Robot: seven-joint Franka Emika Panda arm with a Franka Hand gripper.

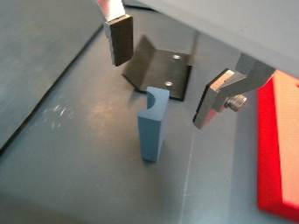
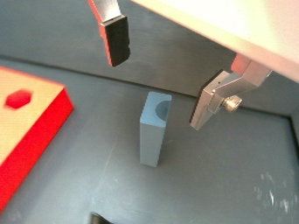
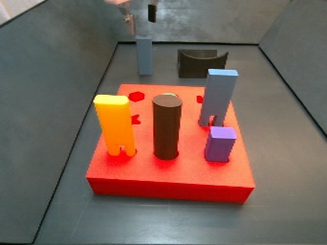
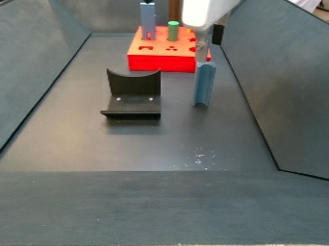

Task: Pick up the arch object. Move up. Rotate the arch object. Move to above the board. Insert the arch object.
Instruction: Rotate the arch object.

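we are seeing the gripper [image 1: 163,77] hanging with its fingers [image 2: 115,42] spread wide, gripping nothing. the arch object [image 1: 153,124], a grey-blue block with a curved notch in its top, is standing upright on the floor just below the gap between them, apart from the red board [image 2: 30,149] and with the fixture [image 4: 131,93] at its 9 o'clock in a side view.

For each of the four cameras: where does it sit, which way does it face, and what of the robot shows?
Wrist view: on the arm, looking down past the open jaws of the gripper onto the blue-grey upright block with a notched top; dark fixture beyond.
Wrist view: same, from the opposite side; thick red square board alongside.
Side view: board end, facing the gripper hovering over the block.
Side view: opposite end, fixture nearest, gripper beyond.
Shared: all show block and gripper.
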